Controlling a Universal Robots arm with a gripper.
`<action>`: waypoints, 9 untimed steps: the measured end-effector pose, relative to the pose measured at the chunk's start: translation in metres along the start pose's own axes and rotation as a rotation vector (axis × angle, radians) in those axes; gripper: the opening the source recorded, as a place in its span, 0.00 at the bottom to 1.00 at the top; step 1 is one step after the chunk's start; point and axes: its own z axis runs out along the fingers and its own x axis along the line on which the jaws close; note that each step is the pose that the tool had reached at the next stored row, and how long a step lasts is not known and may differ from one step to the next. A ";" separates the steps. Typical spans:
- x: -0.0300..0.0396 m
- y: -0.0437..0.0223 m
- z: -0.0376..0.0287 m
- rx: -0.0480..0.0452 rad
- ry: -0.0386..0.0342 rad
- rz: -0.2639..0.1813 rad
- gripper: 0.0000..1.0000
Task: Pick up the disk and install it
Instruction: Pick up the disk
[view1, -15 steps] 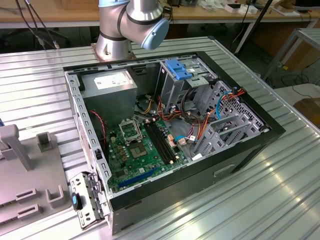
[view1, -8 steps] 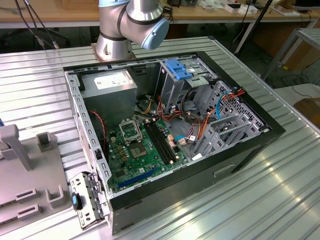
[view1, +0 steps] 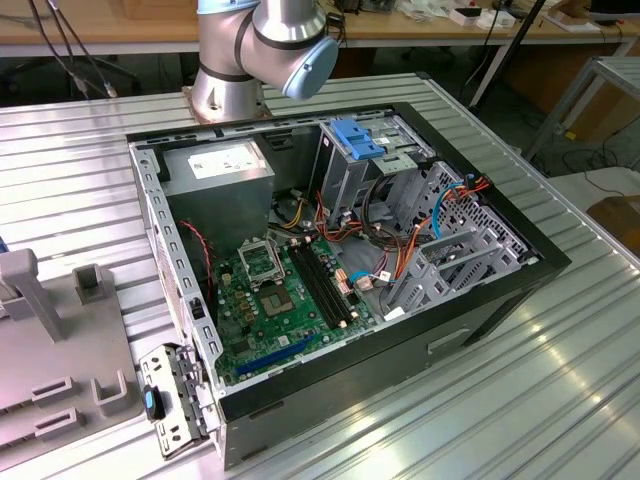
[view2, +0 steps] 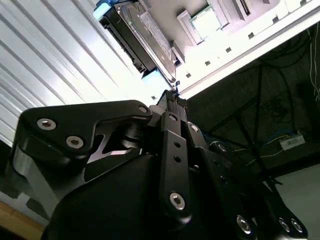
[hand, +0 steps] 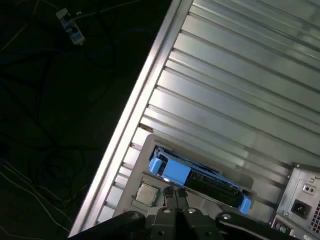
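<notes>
**Claw.** The claw (hand: 176, 193) has its two fingers pressed together with nothing between them. It hangs well above the disk (hand: 200, 177), with its tips clear of the carrier.

**Location of the disk.** The disk stands on its long edge in a slot of a grey holder plate (view2: 165, 11). The plate lies on the ribbed metal table (view1: 480, 400), near the table's edge. A small square chip (hand: 145, 194) sits in a pocket of the same plate, just beside the disk.

**Handling.**
- The disk looks like a stiff metal block that will not flex. It is probably dense for its bulk.
- Its flat faces look smooth, so a light squeeze may slip.
- It is likely sensitive to knocks.
- The blue plastic rails look thin and may give, so they are a poor place to grip.
- The sound hold is across the two broad faces, at mid-length of the exposed upper edge.

**Surface.** The table top is bright grooved aluminium, hard and reflective. An open computer case (view1: 400, 372) lies on its side at the centre of the exterior view. A grey moulded fixture (view1: 50, 340) sits at the exterior view's lower left.

**Room.** The arm (view1: 265, 45) rises at the top centre of the exterior view, behind the case. A wooden bench (view1: 100, 25) runs along the top edge. Beyond the table edge is a dark floor with loose cables (hand: 50, 125).
</notes>
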 end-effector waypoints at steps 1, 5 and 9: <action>0.0000 0.0000 0.0000 -0.0007 0.0014 -0.029 0.11; 0.0000 0.0000 0.0000 -0.0026 0.0048 -0.107 0.11; 0.0000 0.0000 -0.0001 -0.0049 0.0090 -0.201 0.11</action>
